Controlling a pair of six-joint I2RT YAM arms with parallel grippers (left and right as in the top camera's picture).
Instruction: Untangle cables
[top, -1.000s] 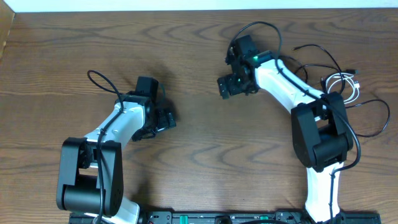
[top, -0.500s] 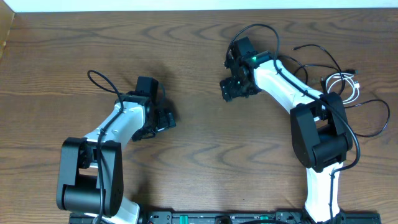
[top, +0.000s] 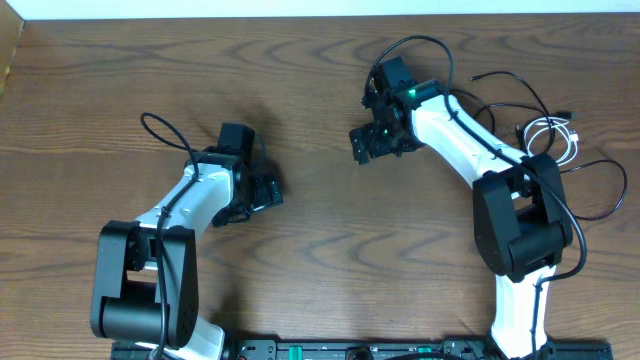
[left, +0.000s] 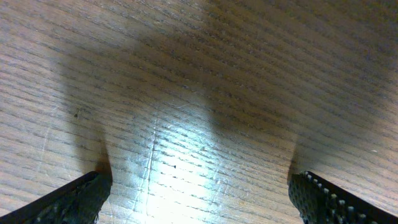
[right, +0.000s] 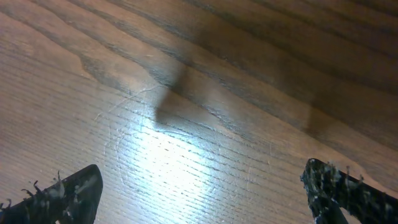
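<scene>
Tools were both released, empty: L tool (top: 266, 192) low over tabletop (top: 320, 260), R tool (top: 366, 143) likewise. Cables lay far right, beside my R arm (top: 455, 130), well apart from both: black cords (top: 517, 79), white loop (top: 548, 132).

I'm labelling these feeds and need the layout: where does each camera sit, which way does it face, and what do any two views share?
Overhead: above the table, looking straight down; shows left arm, right arm and cables far right.
Left wrist: behind the left gripper, facing down at bare wood; its fingertips show, spread wide.
Right wrist: behind the right gripper, likewise angled at wood; fingertips spread wide.
Shared: both wrist views show only wood and fingertips, no cables.
</scene>
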